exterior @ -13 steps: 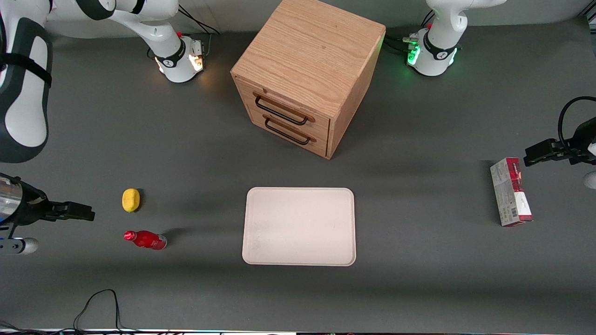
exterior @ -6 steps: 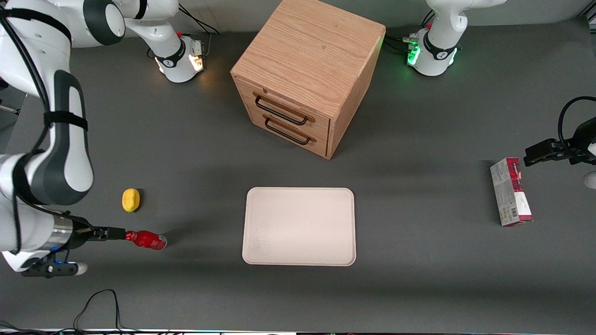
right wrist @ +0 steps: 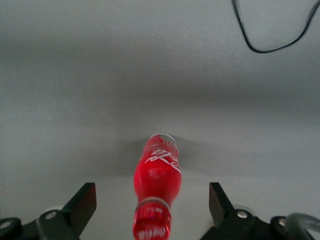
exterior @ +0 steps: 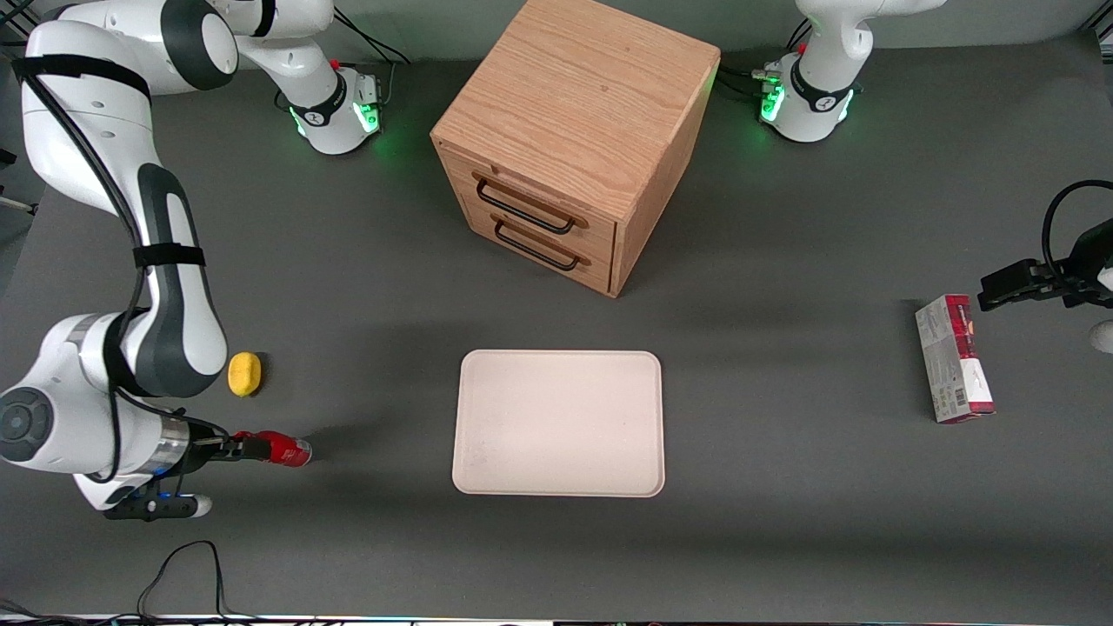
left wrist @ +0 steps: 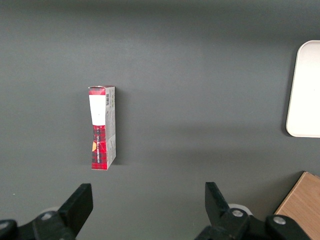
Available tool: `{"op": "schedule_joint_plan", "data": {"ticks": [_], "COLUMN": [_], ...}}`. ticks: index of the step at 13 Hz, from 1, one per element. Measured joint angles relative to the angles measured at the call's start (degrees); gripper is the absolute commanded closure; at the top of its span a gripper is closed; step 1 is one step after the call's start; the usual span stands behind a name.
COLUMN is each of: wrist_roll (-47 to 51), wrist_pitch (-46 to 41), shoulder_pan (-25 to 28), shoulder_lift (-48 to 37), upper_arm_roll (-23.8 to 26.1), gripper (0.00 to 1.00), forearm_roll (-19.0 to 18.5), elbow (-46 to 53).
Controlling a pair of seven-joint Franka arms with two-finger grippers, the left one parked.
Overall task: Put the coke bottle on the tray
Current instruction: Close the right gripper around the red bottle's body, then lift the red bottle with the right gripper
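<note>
The gripper [exterior: 248, 448] is sitting wide open around the bottle [exterior: 283, 449], which is standing upright on the table [exterior: 783, 539] near the yellow lump [exterior: 244, 374], well apart from the tray [exterior: 558, 422].

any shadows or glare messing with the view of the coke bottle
Front view: soft shadow bands cross the table, and the coke bottle stands in a dim one, still clearly red. Right wrist view: the bottle is sharp with mild sheen, standing between the open claw fingers; its shadow falls on the table alongside.
</note>
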Motion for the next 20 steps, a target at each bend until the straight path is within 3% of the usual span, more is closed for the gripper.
{"op": "schedule_joint_plan", "data": {"ticks": [7, 8, 11, 14, 20], "wrist_roll": [-0.02, -0.25, -1.03, -1.34, -2.15], "wrist_pitch": [4.43, 4.42, 4.42, 4.42, 4.12], "shoulder_pan": [-0.01, -0.01, -0.02, -0.02, -0.05], "shoulder_lift": [-2.03, -2.62, -3.58, -3.61, -4.01], "upper_arm_roll": [0.0, 0.0, 0.0, 0.0, -0.02], "gripper": [0.0, 0.07, 0.57, 0.91, 0.92], "forearm_roll": [0.05, 0.05, 0.05, 0.05, 0.06], "elbow": [-6.05, -6.42, -7.09, -7.21, -7.01]}}
